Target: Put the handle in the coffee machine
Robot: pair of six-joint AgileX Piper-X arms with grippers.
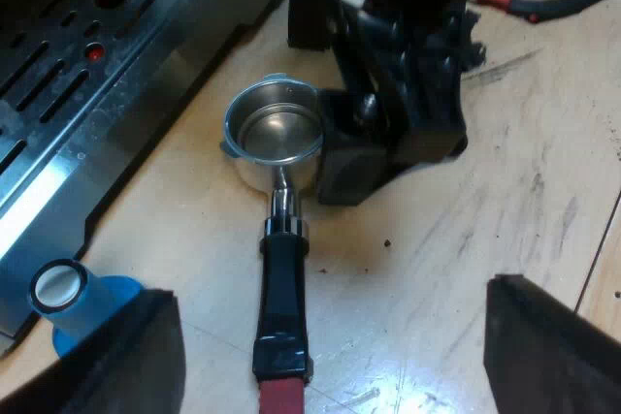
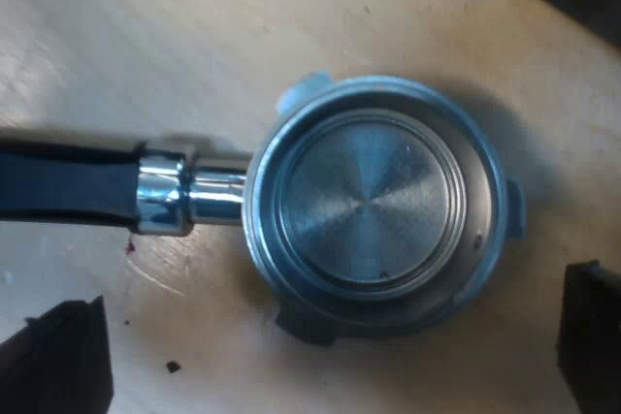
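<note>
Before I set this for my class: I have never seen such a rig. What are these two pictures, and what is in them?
Two robot arms each carry a camera at the wrist. One picture looks from the left arm: the big black fingers are the left gripper, open over the handle of a metal holder. The holder lies on the table, by the espresso machine and a blue tamper. The other picture looks straight down from the right arm: the right gripper is open over the holder's round cup. Nothing is held.
</note>
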